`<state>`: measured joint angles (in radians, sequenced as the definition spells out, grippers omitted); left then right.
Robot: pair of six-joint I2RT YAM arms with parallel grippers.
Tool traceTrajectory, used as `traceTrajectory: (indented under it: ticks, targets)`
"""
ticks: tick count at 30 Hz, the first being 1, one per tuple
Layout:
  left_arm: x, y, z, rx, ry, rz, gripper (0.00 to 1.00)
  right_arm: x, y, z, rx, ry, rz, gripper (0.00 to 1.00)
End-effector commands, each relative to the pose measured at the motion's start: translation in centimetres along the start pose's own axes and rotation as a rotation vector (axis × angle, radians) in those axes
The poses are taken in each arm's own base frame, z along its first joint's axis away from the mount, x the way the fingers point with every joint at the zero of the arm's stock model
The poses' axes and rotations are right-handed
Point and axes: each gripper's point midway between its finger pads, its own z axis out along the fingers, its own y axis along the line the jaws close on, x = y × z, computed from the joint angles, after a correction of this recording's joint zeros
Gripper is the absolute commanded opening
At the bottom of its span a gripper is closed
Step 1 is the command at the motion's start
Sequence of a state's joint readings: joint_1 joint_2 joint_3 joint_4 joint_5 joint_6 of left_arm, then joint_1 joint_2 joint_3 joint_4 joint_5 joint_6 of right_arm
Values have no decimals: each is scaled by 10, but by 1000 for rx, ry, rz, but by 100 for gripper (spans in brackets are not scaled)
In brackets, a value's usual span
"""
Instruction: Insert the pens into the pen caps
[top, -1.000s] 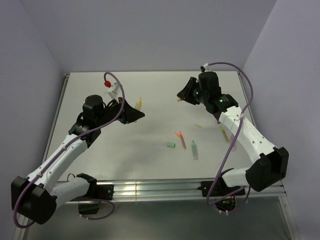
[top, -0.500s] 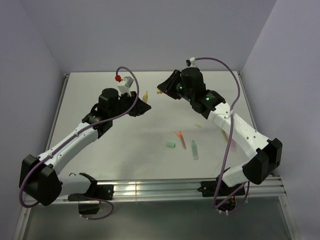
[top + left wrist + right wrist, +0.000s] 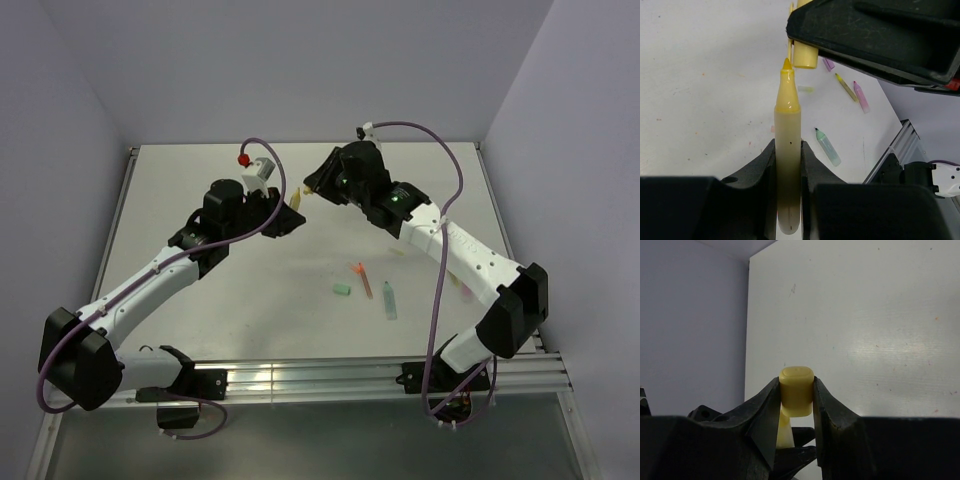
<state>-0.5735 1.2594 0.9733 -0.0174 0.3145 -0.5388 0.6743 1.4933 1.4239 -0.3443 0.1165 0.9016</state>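
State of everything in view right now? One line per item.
left fingers: shut on yellow pen
right fingers: shut on yellow cap
yellow pen: held, uncapped, tip beside the cap, not in it
yellow cap: held, off the pen
orange-red pen: lying loose
mint-teal pen: lying loose, uncapped
mint cap: lying loose, on no pen

Yellow pen [image 3: 787, 115] in black left end effector [image 3: 788, 147], pale yellow cap [image 3: 796, 390] in black right end effector [image 3: 796, 382], white surface [image 3: 250, 300], orange-red pen [image 3: 362, 278], mint cap [image 3: 342, 290], mint-teal pen [image 3: 388, 300], purple cables [image 3: 405, 123]
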Motion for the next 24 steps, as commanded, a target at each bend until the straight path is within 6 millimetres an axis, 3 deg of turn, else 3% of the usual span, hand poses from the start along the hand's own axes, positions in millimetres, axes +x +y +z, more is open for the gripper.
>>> traceTrajectory:
  ticks: [1,7,24]
  targets:
    - [-18,-13,-5,28,-55,42,0,-24,28,-6,-47,-83,19,0]
    - [-8,-6,-3,8,-18,24,0,-23,31,-5,-49,-79,13,0]
    - [-10,-7,-5,7,-29,34,0,-6,33,5,-38,-40,-18,0]
